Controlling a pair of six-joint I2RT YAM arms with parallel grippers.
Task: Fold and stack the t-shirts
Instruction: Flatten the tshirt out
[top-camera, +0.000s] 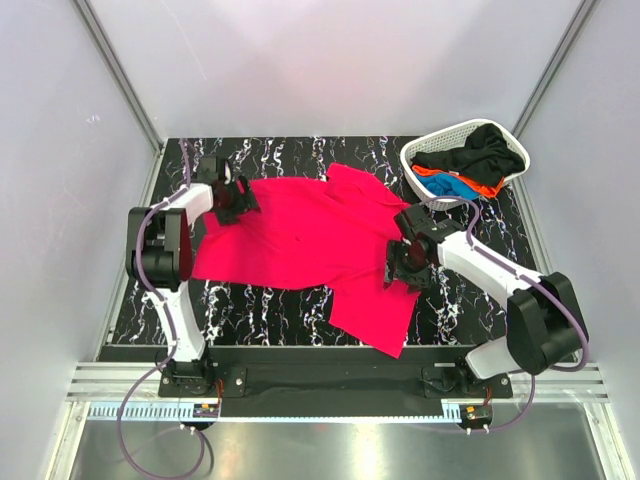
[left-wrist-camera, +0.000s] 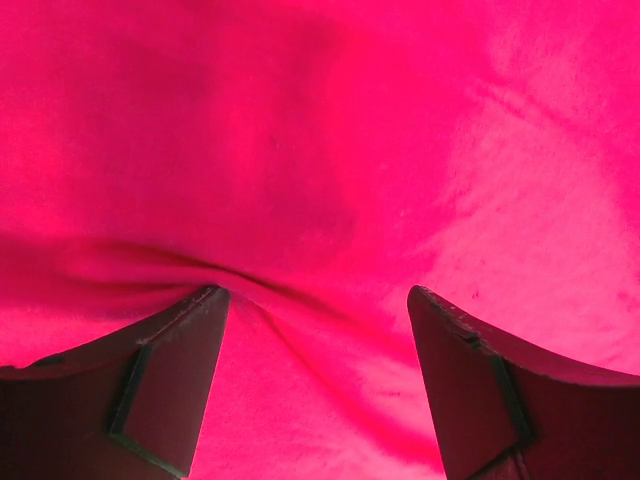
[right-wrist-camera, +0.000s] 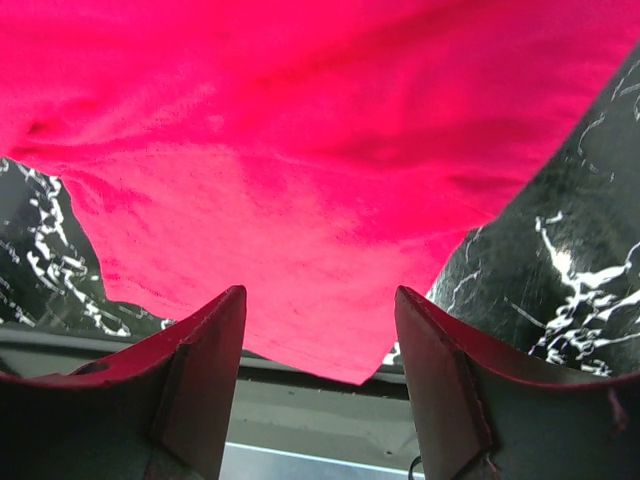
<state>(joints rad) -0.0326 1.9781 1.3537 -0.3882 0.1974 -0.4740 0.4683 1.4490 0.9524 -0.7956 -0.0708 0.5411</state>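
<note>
Left gripper (left-wrist-camera: 318, 300): jaws wide apart, both fingers (left-wrist-camera: 165, 385) down on the red t-shirt (left-wrist-camera: 330, 150), nothing clamped. A ridge of cloth runs up against the left fingertip, and loose fabric lies in the gap. In the top view the left gripper (top-camera: 235, 197) sits at the shirt's far left corner, with the arm reaching in from the left side.

Right gripper (right-wrist-camera: 320, 295): jaws also wide apart and holding nothing. It sits low over the red t-shirt (right-wrist-camera: 300, 130), with cloth between and under the fingers (right-wrist-camera: 200, 370). Black marbled tabletop (right-wrist-camera: 560, 260) shows on both sides of the fabric. A pointed corner of the shirt reaches the near edge of the tabletop. In the top view the right gripper (top-camera: 405, 258) is on the shirt's right edge, about halfway down.

The red t-shirt (top-camera: 310, 235) lies spread and mostly flat across the middle of the tabletop (top-camera: 260, 305). It is unfolded, with some wrinkles and one flap angled towards the near right.

A white lattice basket (top-camera: 412, 168) stands at the far right corner, just beyond the shirt. A black t-shirt (top-camera: 485, 150) is heaped on top inside it, with an orange t-shirt (top-camera: 430, 173) and a blue t-shirt (top-camera: 452, 186) partly showing underneath.
</note>
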